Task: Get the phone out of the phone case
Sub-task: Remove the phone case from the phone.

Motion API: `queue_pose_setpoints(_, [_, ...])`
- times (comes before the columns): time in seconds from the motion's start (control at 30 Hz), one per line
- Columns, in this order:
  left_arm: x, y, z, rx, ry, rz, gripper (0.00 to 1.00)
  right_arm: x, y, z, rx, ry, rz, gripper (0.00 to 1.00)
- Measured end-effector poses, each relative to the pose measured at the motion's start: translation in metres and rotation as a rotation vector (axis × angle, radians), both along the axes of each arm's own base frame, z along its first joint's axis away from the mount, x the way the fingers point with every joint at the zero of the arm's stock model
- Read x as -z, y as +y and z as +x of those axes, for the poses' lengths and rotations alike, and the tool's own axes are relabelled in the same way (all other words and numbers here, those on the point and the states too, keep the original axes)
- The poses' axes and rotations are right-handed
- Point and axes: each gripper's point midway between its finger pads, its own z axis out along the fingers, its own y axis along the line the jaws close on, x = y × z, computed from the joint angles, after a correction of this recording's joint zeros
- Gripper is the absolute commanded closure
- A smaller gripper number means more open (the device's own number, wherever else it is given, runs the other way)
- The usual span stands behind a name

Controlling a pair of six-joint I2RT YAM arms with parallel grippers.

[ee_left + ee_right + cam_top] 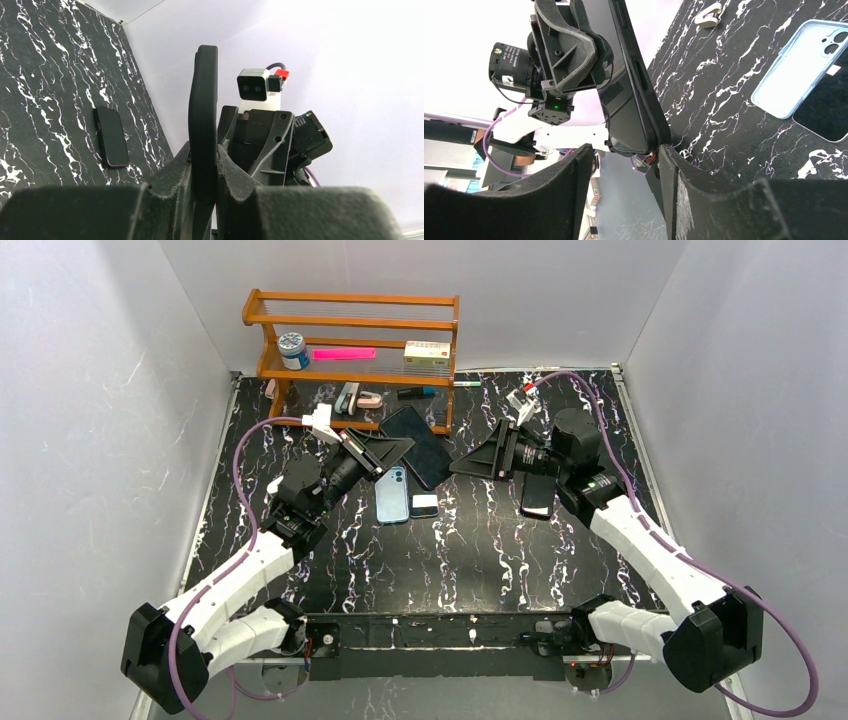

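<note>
**Q:** Where's the task item?
**A:** The flat black phone in its matte black case is off the black marble-patterned worktop. It's in the air at upper centre of the overhead view, just below the brown wooden rack. Only the left wrist view shows it edge-on.

**Q:** Hands?
**A:** My left hand is clenched on it, pads pressed on the two flat faces, at upper left of the right wrist view. My right hand is released, fingers apart at the bottom of that frame. The phone's lower end sits right at the mouth of the gap. I can't see any contact.

**Q:** How will it handle?
**A:** My guess is a stiff slab, not heavy, with no give in the phone itself. The screen side is probably glass, so it'd be slick, and breakable if dropped from up here. The case looks like a matte, grippy skin, and its lip should bend at a corner.

**Q:** Where to take hold?
**A:** At the free lower corner. I'd pinch the case lip only, not across both faces, or I'd clamp phone and case together. My left grip may already pin them that way.

**Q:** Anything nearby?
**A:** A pale blue phone case lies flat just below the held one in the overhead frame. A second black phone lies flat at right of centre. I don't think either is the target.
</note>
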Motion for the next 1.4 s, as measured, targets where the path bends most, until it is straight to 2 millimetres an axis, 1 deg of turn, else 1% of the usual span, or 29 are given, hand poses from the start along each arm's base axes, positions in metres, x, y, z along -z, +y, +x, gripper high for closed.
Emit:
queue_pose_setpoints(0.13, [-0.003,0.0,0.0,0.0,-0.003,-0.011,1.0,-0.003,0.001,0.001,-0.004,-0.008,0.015,0.44])
queue_pose_setpoints(0.3, [-0.005,0.002,0.002,-0.006,-0.012,-0.019,1.0,-0.005,0.003,0.004,-0.016,-0.01,0.03,0.44])
queue_pose_setpoints(0.63, [0.007,0.003,0.003,-0.017,-0.008,0.018,1.0,0.006,0.003,0.004,-0.021,0.019,0.001,0.44])
queue_pose_setpoints(0.93, [0.013,0.003,0.004,-0.018,-0.004,0.046,1.0,0.006,0.003,0.003,-0.025,0.015,-0.001,0.44])
queue_pose_setpoints(1.27, [0.011,0.002,0.005,-0.015,0.014,0.02,1.0,0.006,0.005,0.005,-0.037,0.011,0.006,0.44])
queue_pose_setpoints(1.4, [0.007,0.002,0.007,-0.015,0.025,-0.015,1.0,0.004,0.006,0.005,-0.05,-0.005,0.017,0.44])
